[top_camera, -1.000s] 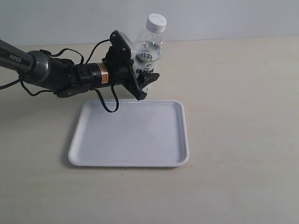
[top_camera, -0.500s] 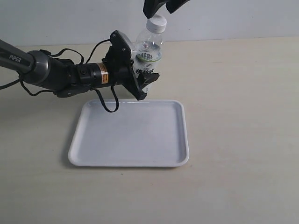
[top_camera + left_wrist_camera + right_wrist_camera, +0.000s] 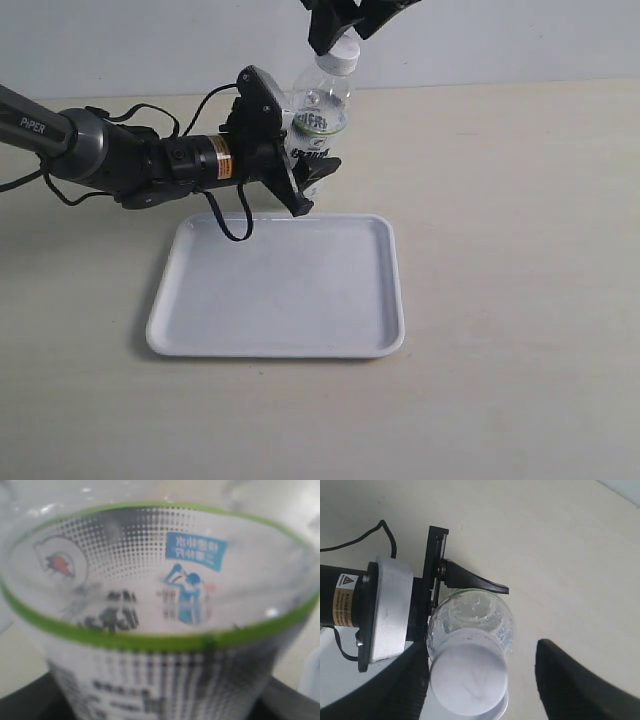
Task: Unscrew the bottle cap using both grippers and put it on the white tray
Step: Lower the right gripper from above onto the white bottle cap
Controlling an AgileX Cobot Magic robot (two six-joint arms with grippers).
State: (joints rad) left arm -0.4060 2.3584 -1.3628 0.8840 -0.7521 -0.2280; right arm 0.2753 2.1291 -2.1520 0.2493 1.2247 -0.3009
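Two fingers of your right gripper [image 3: 343,33] stood spread at the far top of the scene, one on each side of the bottle cap [image 3: 344,55]. From the right wrist camera, one dark finger [image 3: 400,690] lay just beside the cap [image 3: 468,680] and the other stood apart from it, so you were not pinching it. The cap sat on the neck of the bottle [image 3: 318,115], directly below that gripper. Your left gripper [image 3: 312,185], its arm stretched in from the left, was clamped around the bottle's printed middle. The left wrist camera showed mostly the bottle [image 3: 160,605], close and blurred. It leaned slightly to the right, just beyond the far edge of the white tray [image 3: 290,290], which lay on the tan table [image 3: 520,250]. The bottle's base was hidden behind the left gripper.
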